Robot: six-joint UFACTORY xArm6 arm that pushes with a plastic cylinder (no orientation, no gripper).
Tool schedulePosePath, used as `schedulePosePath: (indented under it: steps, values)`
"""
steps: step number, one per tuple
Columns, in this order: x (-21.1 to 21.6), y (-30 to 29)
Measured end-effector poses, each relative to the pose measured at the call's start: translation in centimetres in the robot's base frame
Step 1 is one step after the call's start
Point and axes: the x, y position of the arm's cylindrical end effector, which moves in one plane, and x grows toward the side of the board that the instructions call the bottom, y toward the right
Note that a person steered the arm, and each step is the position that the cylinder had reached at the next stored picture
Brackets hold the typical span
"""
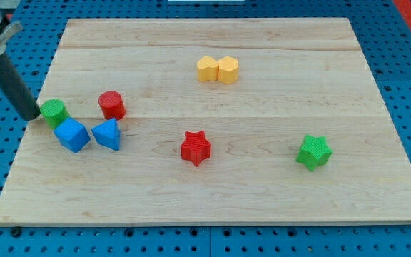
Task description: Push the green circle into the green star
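Observation:
The green circle sits near the board's left edge. My tip is right at its left side, touching or nearly touching it. The rod rises from there toward the view's top left. The green star lies far off at the right of the board. A blue cube-like block sits just below and right of the green circle, close against it.
A blue triangular block lies beside the blue cube. A red cylinder stands right of the green circle. A red star sits mid-board between circle and green star. Two yellow blocks touch near the top.

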Motion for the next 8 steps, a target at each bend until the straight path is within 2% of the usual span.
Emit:
schedulePosePath:
  steps: [1, 2, 3, 4, 7, 8]
  values:
    - [-0.5, 1.9]
    - [0.8, 4.5]
    - [1.5, 1.2]
    - [2.9, 3.0]
    - [1.7, 18.1]
    - [0.8, 20.0]
